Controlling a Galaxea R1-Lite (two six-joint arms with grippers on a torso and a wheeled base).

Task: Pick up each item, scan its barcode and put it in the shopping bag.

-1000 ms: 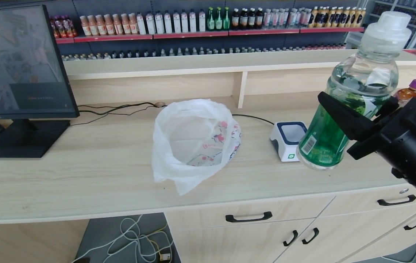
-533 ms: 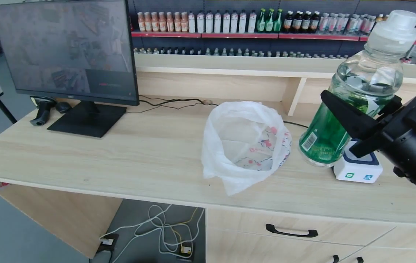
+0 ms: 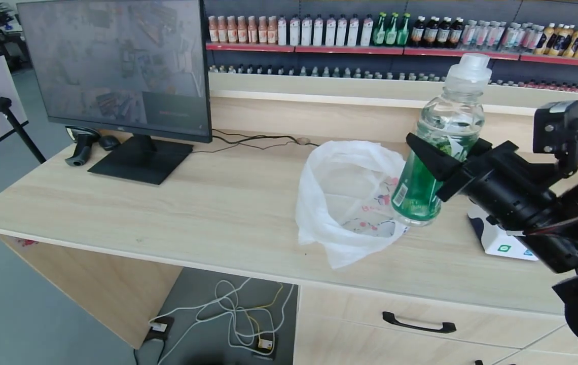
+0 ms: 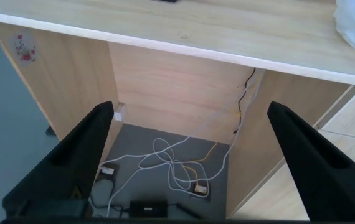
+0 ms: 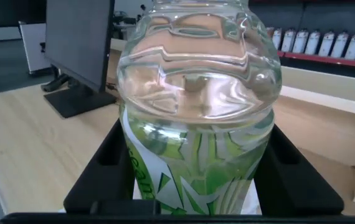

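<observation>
Scanner (image 3: 501,244) largely behind right arm (image 3: 522,197); shelf bottles (image 3: 339,30) indistinct

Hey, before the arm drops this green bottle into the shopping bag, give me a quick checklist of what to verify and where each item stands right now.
1. Grip: right gripper shut on the green bottle, bottle upright: ok.
2. Shopping bag mouth open: ok.
3. Bottle over the bag's opening: its base shows at the bag's right rim, depth unclear: cannot tell.
4. Barcode read by the scanner: cannot tell.
5. Left gripper open, low in front of the counter, apart from the bag: ok.
</observation>
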